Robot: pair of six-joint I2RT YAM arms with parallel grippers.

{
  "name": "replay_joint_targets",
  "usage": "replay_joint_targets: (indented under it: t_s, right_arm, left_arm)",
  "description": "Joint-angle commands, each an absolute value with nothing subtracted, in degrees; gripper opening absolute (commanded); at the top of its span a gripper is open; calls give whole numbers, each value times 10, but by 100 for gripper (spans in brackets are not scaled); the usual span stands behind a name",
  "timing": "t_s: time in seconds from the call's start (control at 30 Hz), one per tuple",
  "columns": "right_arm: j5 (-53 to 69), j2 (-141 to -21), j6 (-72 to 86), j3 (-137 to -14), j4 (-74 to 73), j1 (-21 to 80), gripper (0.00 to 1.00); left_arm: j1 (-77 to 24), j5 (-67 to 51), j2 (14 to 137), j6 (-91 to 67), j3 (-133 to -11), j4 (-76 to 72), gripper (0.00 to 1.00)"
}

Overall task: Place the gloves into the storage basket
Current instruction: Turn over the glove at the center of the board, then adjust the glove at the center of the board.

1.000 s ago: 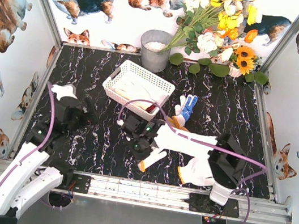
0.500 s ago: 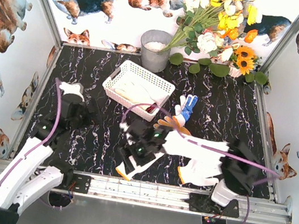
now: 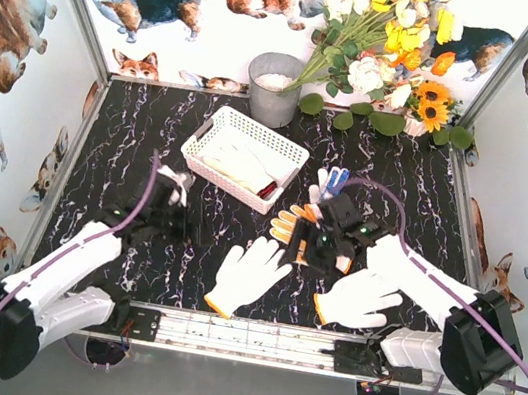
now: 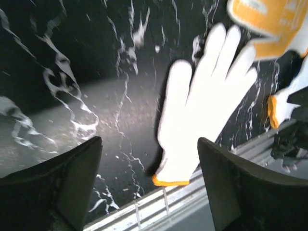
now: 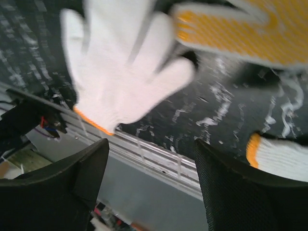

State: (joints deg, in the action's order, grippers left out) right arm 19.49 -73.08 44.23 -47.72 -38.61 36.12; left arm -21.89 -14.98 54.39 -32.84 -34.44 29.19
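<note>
Two end effectors, both spread wide, and both empty! The left end effector hangs over bare marble left of the counter's middle, its dark fingers well apart with nothing between them. The right end effector stands just as open right of the middle, just beside the orange-yellow glove.

Between the two arms, a white glove with an orange cuff lies flat, fingers fanned, cuff toward the counter's near edge. A second white glove, also orange-cuffed, lies further right along that same near edge. The blue-palmed glove sits beyond the right end effector, just off the right end of the storage basket.

That basket stands toward the far edge, left of the middle, at a slant, with a cream glove lying inside, its red cuff at the near right corner. Behind it, at the far edge, stand the grey bucket and the flowers.
</note>
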Motion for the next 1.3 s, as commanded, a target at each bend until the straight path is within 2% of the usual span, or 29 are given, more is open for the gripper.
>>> replay_joint_targets:
  t_s: [0.0, 0.13, 0.3, 0.47, 0.77, 0.93, 1.07, 1.27]
  right_arm:
    - [212, -711, 553, -413, -332, 351, 70]
    - [217, -703, 614, -356, -243, 351, 65]
    - [224, -738, 629, -329, -177, 351, 52]
    - [215, -777, 610, -336, -146, 352, 45]
    - [216, -867, 579, -374, -92, 363, 24]
    - [209, -918, 555, -418, -73, 373, 15]
    - [212, -966, 534, -456, -55, 375, 8]
    - [216, -1007, 509, -494, -33, 381, 4]
  left_arm:
    - [-256, -201, 567, -382, -304, 218, 70]
    - [-275, -212, 582, -418, -266, 152, 63]
    - [-300, -226, 612, -449, -238, 90, 55]
    - [-313, -244, 648, -450, -224, 60, 48]
    - [-316, -268, 698, -439, -224, 48, 35]
    - [-315, -270, 697, -441, -218, 55, 27]
    - [-315, -273, 689, -444, -211, 57, 25]
    - [-315, -299, 680, -454, -201, 25, 25]
